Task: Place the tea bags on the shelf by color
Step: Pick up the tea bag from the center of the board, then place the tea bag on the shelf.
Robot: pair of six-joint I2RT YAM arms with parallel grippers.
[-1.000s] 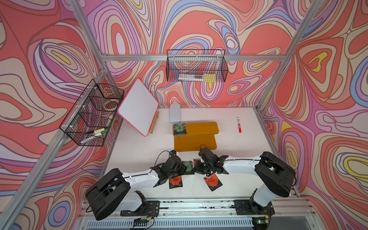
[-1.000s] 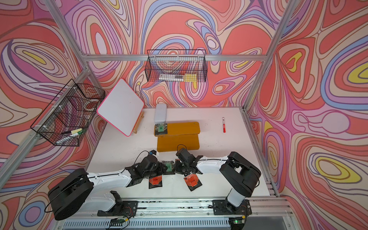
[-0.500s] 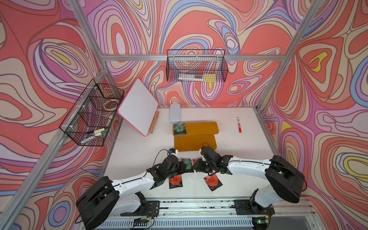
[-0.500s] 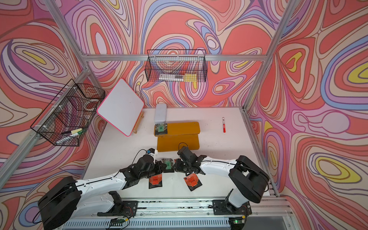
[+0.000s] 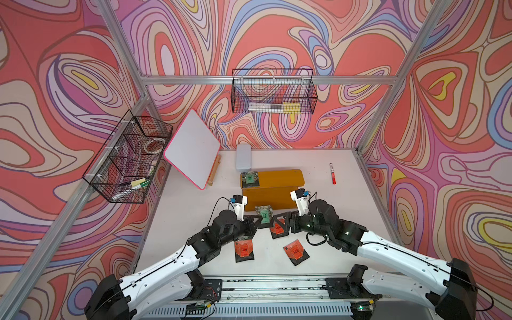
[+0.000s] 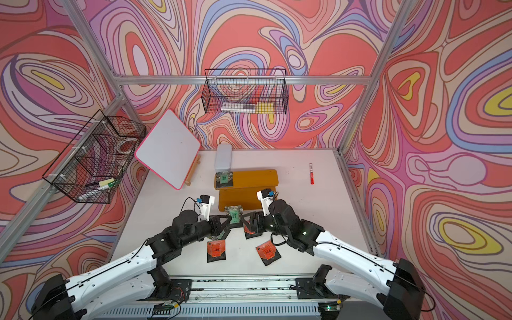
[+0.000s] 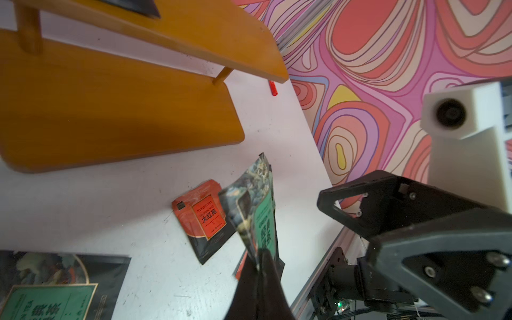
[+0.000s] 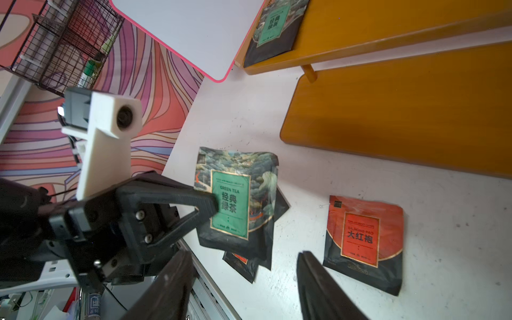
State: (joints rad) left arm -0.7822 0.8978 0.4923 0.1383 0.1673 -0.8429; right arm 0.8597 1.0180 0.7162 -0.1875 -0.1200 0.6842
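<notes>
Looks like a handover just finished. A second ago the right gripper [image 5: 282, 221] was shut next to the green bag [image 5: 263, 214]. Now its jaws are apart and hold nothing: in the right wrist view its fingers [image 8: 171, 288] are spread with bare table [image 5: 180, 216] between them.

The left gripper [image 5: 257, 220] is clamped tight on the bag's edge. The bag hangs clear of the table at frame centre in both top views, just below the lower board of the shelf [image 5: 273, 194]. So the left arm has it now.

A second green bag [image 5: 250, 178] already lies on the upper board at its left end, so this one probably goes beside it.

Still on the table:
- The orange bags [image 5: 243, 250], all three, lower centre.
- A third green bag [image 7: 50, 291], under the left arm.

Risk: it's a thin edge pinch, so the bag may swing or twist on the lift.
</notes>
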